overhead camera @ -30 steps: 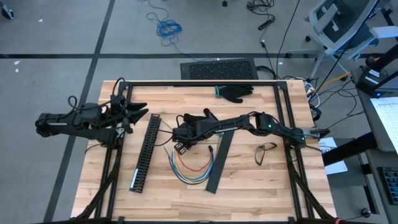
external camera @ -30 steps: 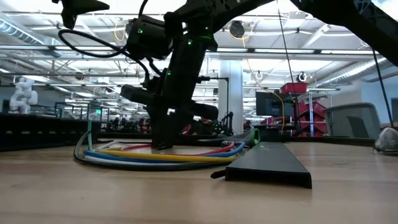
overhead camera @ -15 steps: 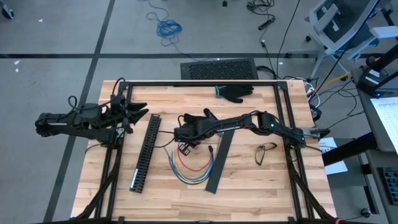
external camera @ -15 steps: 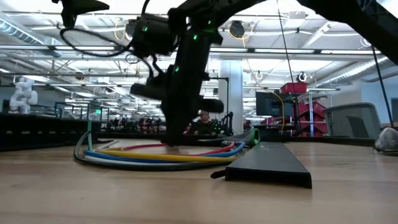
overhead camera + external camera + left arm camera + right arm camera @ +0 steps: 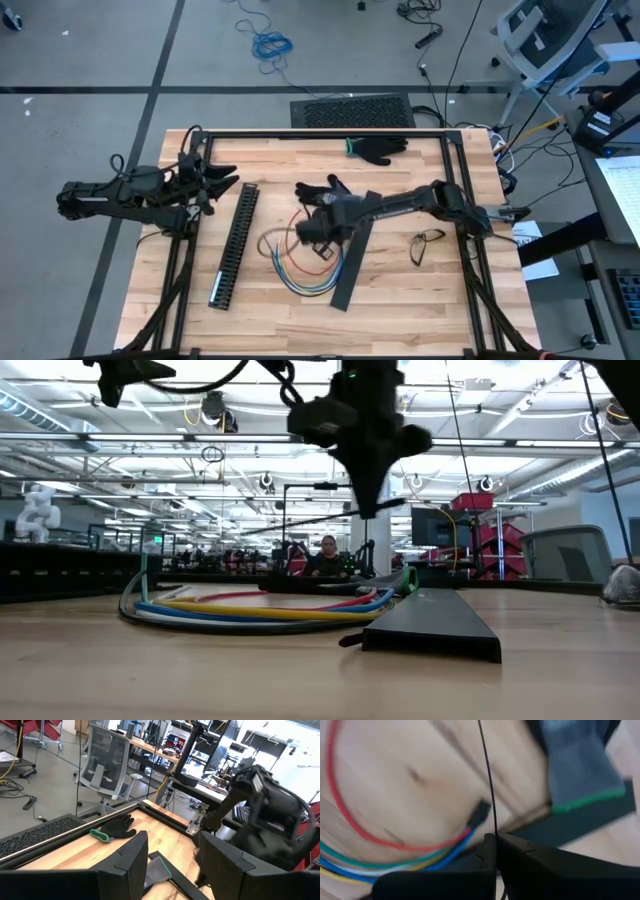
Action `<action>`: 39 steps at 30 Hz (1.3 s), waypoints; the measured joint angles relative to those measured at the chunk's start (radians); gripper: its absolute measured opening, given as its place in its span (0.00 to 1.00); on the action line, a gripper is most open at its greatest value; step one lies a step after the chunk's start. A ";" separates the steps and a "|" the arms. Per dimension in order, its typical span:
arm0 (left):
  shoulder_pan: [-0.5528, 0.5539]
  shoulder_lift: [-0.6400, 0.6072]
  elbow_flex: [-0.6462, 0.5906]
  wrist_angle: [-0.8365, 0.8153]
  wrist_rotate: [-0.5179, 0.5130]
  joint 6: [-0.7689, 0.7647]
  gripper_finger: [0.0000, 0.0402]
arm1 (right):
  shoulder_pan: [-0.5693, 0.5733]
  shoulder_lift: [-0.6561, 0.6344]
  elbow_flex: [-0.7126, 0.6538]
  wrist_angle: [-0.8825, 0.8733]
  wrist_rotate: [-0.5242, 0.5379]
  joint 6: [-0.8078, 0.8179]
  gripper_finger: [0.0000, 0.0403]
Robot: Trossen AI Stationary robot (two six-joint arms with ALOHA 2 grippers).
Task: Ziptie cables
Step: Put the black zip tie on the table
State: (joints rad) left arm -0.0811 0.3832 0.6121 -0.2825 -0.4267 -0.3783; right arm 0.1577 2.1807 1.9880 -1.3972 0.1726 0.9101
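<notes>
The cables (image 5: 305,272), thin red, yellow, blue and green wires in a loose curve, lie flat on the wooden table (image 5: 410,290); they also show in the low view (image 5: 250,610) and the right wrist view (image 5: 395,852). My right gripper (image 5: 322,240) hangs above their far right part, pointing down, shut on a thin black strip (image 5: 487,780) that looks like a zip tie. In the low view this gripper (image 5: 368,510) is well above the table. My left gripper (image 5: 225,180) waits level at the table's left edge, open (image 5: 170,865) with nothing between its fingers. My right gripper pinches the thin black strip (image 5: 491,827) between its two fingertips, coming from above and pointing down. The strip sticks out sideways from the tips (image 5: 320,520), lifted clear of the table and the cables.
A long black slotted duct (image 5: 232,245) lies left of the cables and a flat black bar (image 5: 350,262) lies to their right. One dark glove (image 5: 325,190) lies behind the cables, another (image 5: 380,148) at the far edge. Glasses (image 5: 428,243) lie at the right.
My right gripper has risen from the table at the cables' far side and moved toward the table's right edge, tipping to point straight down. The cables stay flat where they were.
</notes>
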 joint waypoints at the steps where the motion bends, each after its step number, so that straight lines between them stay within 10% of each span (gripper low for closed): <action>1: 0.000 0.000 0.000 0.000 0.000 0.000 0.43 | 0.017 0.000 -0.001 -0.009 0.000 0.023 0.00; 22: 0.000 0.000 0.000 0.003 0.005 -0.004 0.43 | 0.226 -0.440 -0.795 0.505 -0.121 0.713 0.00; 27: 0.000 0.000 0.000 0.004 0.000 -0.005 0.43 | 0.243 -0.431 -0.898 0.730 -0.110 0.793 0.00; 39: 0.000 0.000 0.000 0.012 -0.002 -0.006 0.43 | 0.288 -0.433 -0.913 0.627 -0.070 0.929 0.00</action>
State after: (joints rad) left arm -0.0808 0.3829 0.6121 -0.2702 -0.4283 -0.3841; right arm 0.4460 1.7481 1.0748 -0.7706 0.1026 1.8390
